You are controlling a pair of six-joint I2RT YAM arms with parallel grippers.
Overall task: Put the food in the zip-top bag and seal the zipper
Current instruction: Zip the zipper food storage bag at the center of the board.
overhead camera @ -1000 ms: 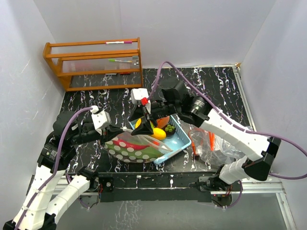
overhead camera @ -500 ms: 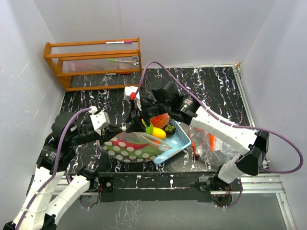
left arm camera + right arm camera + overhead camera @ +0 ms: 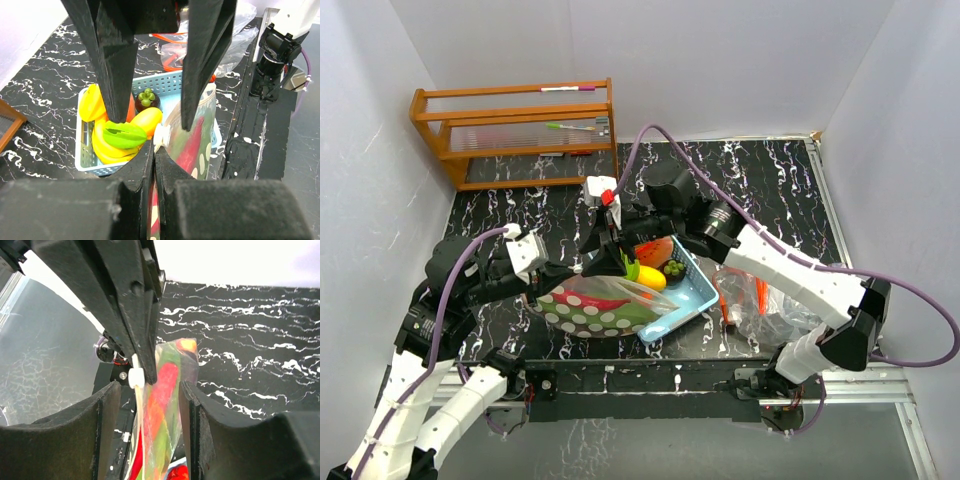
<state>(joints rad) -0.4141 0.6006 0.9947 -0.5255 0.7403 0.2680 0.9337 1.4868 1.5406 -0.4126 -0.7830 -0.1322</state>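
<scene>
While my left tool [image 3: 154, 150] pinches the clear zip-top bag [image 3: 610, 310] by its rim, sealing looks unfinished
Right tool [image 3: 148, 385] half-open, empty, astride it; the bag's zipper needs closing

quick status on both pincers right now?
Left pincer: closed, pinching the zip-top bag at its edge, beside the white slider.
Right pincer: open, straddling the bag, nothing held.

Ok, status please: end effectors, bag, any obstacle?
Left end effector shut on rim of clear dotted zip-top bag. Right end effector open, straddling the bag. Yellow toy bananas lie in light-blue plastic basket.
</scene>
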